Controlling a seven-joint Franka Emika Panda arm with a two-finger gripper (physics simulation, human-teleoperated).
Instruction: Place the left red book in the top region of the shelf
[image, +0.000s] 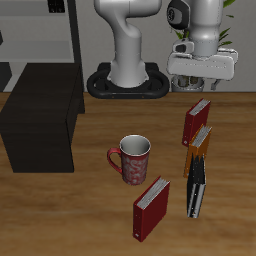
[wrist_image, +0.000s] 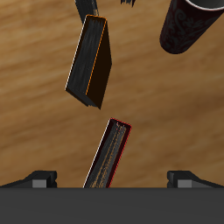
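Observation:
The left red book (image: 196, 121) stands upright on the table, directly below my gripper (image: 203, 86). In the wrist view the red book (wrist_image: 110, 153) shows edge-on, reaching in between the two fingertips of my gripper (wrist_image: 112, 180). The jaws stand wide apart and hold nothing. The fingers are above the book and do not touch it. The other red book (image: 152, 208) stands near the table's front edge. The shelf (image: 40, 125), a low blackish-brown cabinet, stands at the far side of the table from the books, its top bare.
An orange book (image: 200, 143) (wrist_image: 92, 61) and a black book (image: 195, 186) stand in a row just in front of the left red book. A red patterned mug (image: 133, 159) (wrist_image: 188, 26) sits mid-table. A tall pale grey rack (image: 45, 30) stands behind the shelf.

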